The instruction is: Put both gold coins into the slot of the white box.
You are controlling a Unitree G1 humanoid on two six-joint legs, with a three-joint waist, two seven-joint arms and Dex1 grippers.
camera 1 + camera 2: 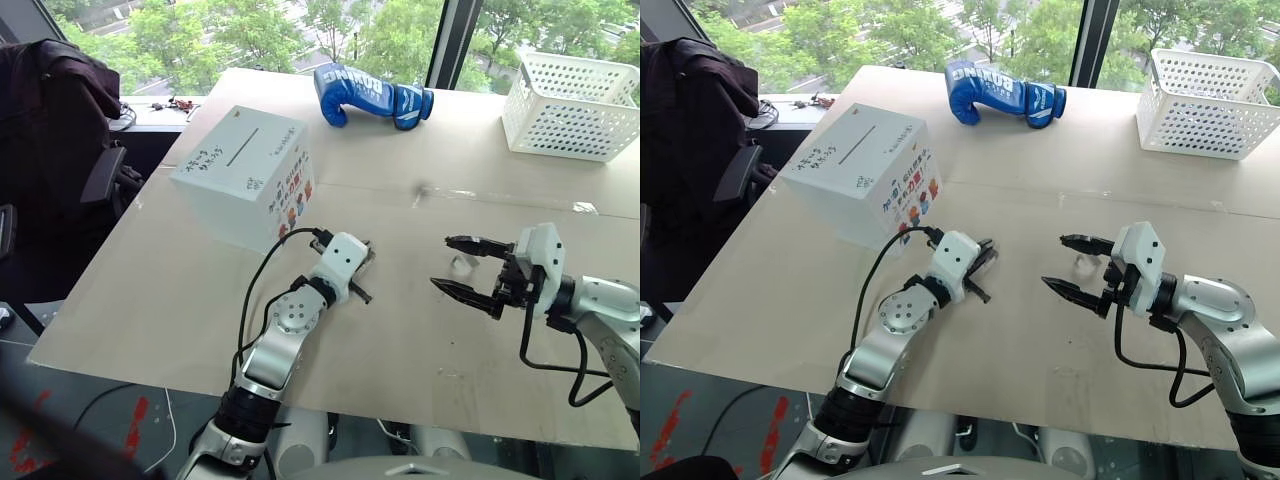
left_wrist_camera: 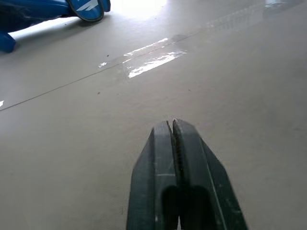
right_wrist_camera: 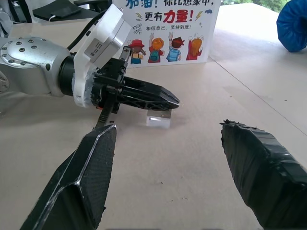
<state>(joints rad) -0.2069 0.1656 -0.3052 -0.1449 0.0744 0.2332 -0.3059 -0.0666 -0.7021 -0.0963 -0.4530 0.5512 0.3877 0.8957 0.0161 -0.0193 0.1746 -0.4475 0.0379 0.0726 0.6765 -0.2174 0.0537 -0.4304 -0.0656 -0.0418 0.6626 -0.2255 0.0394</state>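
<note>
Left eye view sets the white box (image 1: 245, 175) in the upper left of the frame, its slot (image 1: 246, 143) a thin slit on the top face running from lower left to upper right. At centre the left gripper (image 1: 362, 272) has its 2 fingers pressed together; whether they pinch anything cannot be told. In the right wrist view a clear wrapper (image 3: 159, 118) lies just beneath that gripper's tips. At right the right gripper (image 1: 458, 265) stands wide, empty.
</note>
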